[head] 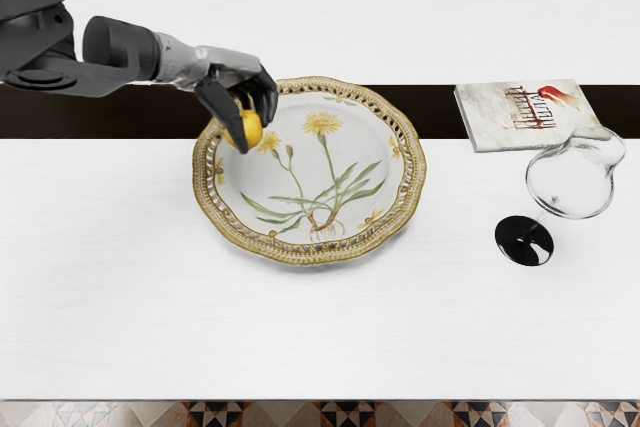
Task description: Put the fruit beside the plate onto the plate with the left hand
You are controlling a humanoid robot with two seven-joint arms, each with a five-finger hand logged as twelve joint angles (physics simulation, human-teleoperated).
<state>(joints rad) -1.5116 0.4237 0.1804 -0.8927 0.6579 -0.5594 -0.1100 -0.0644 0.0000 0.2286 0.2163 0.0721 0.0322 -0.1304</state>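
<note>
Your left hand (238, 97) reaches in from the left edge and sits over the upper-left rim of the plate (410, 162), its dark fingers curled around a yellow fruit (248, 128). You cannot tell whether the fruit touches the plate. The plate has painted yellow flowers and rests on the white table (120, 287). Well to its right you have a book (525, 112), and just below that a wine glass (572, 175) standing upright.

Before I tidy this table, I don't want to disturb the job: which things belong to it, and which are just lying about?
In the job: left hand, yellow fruit in its grasp, plate.
Lying about: book, upright wine glass.
</note>
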